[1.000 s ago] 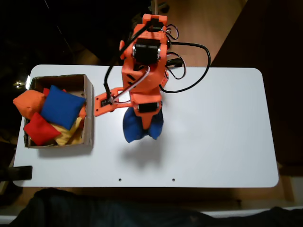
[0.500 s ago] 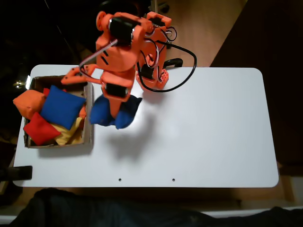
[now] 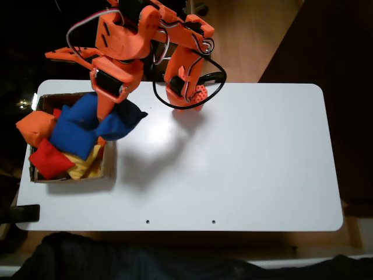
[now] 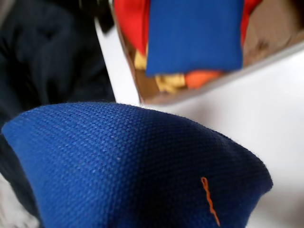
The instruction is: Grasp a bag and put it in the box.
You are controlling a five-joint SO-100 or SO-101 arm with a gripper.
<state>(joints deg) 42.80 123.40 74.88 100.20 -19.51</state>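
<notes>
White tabletop (image 3: 245,163) fills most of the fixed view, with a dark floor behind it. At its left end sits the box (image 3: 108,160), holding a second blue bag (image 3: 73,139), a red bag (image 3: 49,160), an orange bag (image 3: 35,127) and some yellow fabric (image 3: 87,166). The orange arm (image 3: 125,41) leans over the box's right wall, its jaws pinching the bag (image 3: 116,121), which hangs half over the box. In the wrist view the bag (image 4: 133,171) looms close and sharp.
</notes>
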